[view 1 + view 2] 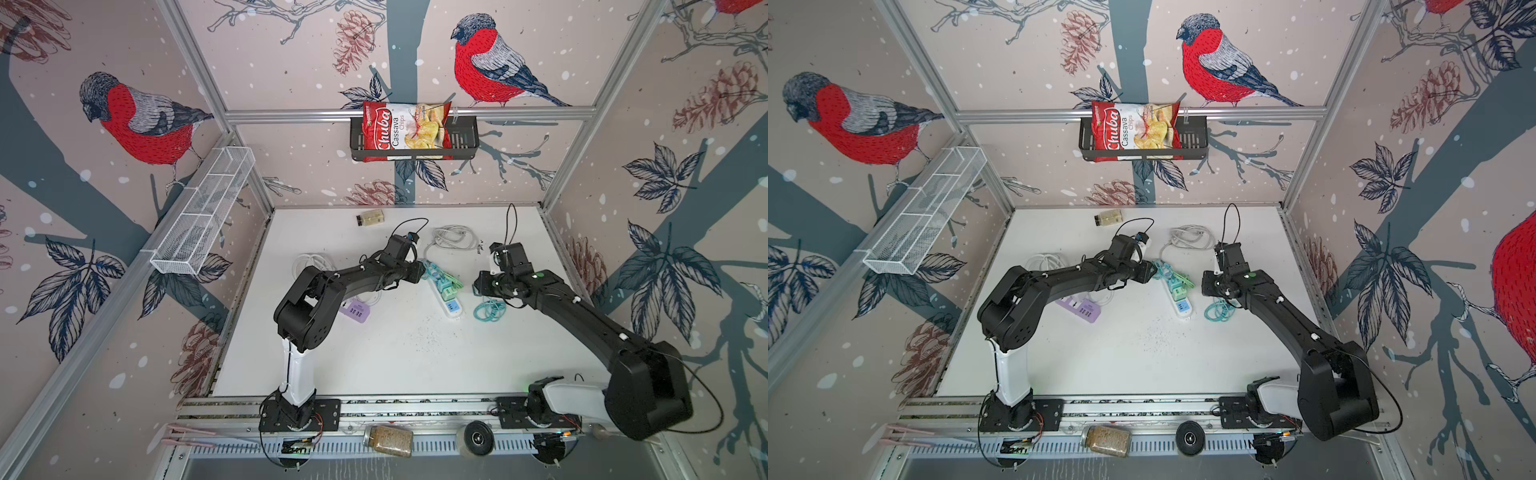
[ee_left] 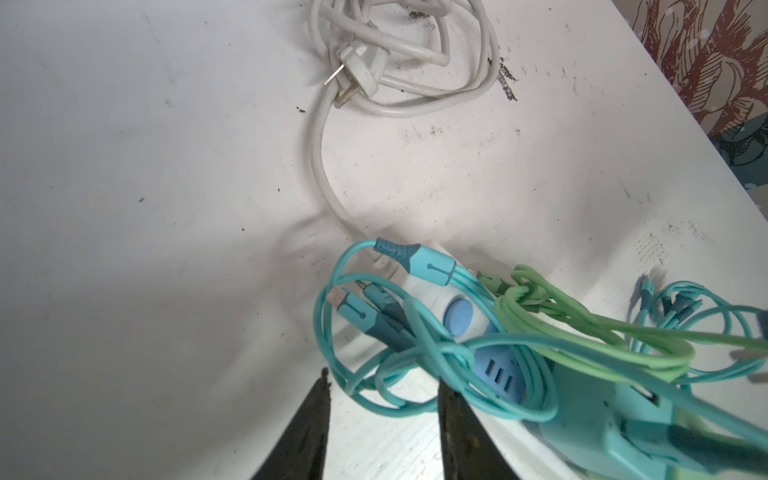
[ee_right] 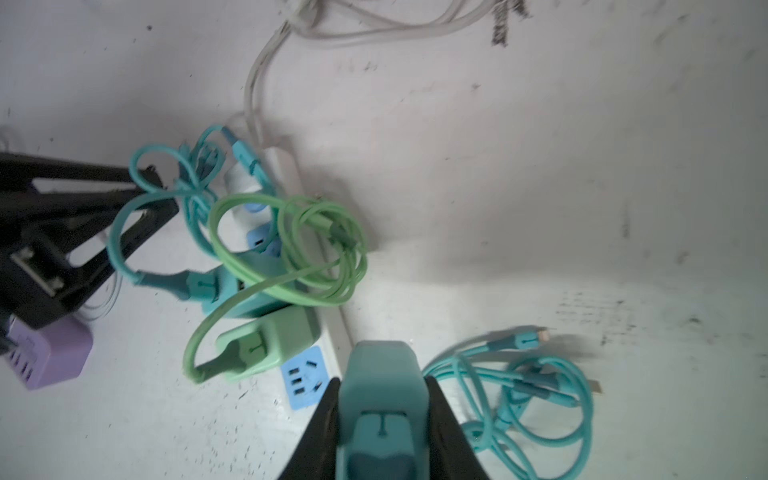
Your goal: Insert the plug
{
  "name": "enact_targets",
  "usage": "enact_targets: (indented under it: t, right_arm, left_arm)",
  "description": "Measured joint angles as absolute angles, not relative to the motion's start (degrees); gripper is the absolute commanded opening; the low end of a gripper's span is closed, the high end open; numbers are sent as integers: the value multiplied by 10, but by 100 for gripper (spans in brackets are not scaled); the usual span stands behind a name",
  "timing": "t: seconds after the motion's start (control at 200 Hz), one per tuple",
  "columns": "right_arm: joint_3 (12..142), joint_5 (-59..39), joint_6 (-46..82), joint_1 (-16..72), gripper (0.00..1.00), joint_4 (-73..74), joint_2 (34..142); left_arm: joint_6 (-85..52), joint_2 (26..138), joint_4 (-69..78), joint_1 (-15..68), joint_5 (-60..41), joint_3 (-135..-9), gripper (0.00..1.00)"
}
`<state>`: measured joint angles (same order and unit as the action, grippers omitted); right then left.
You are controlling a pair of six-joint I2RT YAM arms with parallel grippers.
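A teal plug (image 3: 380, 386) sits between the black fingers of my right gripper (image 3: 382, 380), which is shut on it high up, to the right of the white power strip (image 1: 452, 312). Its free blue socket (image 3: 305, 380) lies below and to the left of the held plug. A green plug (image 3: 270, 345) and a second teal plug (image 3: 241, 291) stand in the strip, draped in green and teal cable loops. My left gripper (image 2: 382, 378) is open at the strip's far end, with the teal loops just past its fingertips and nothing between them. From above, the left gripper (image 1: 424, 270) and right gripper (image 1: 478, 289) flank the strip.
A teal cable coil (image 3: 532, 399) lies right of the strip. The strip's white cord (image 2: 395, 62) is bundled behind it. A purple USB hub (image 1: 355, 311) sits under the left arm. A small bottle (image 1: 370, 218) lies at the back, and a jar (image 1: 388, 440) on the front rail.
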<state>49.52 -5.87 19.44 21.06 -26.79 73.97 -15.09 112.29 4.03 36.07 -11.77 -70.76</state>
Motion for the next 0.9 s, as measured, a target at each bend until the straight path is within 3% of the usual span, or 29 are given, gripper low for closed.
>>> enact_targets:
  t: [0.445, 0.9]
  right_arm:
    - [466, -101, 179, 287, 6, -258, 708]
    - [518, -59, 145, 346, 4, -259, 794]
  left_arm:
    - [-165, 1114, 63, 361, -134, -667, 43]
    - [-165, 1109, 77, 361, -132, -656, 44]
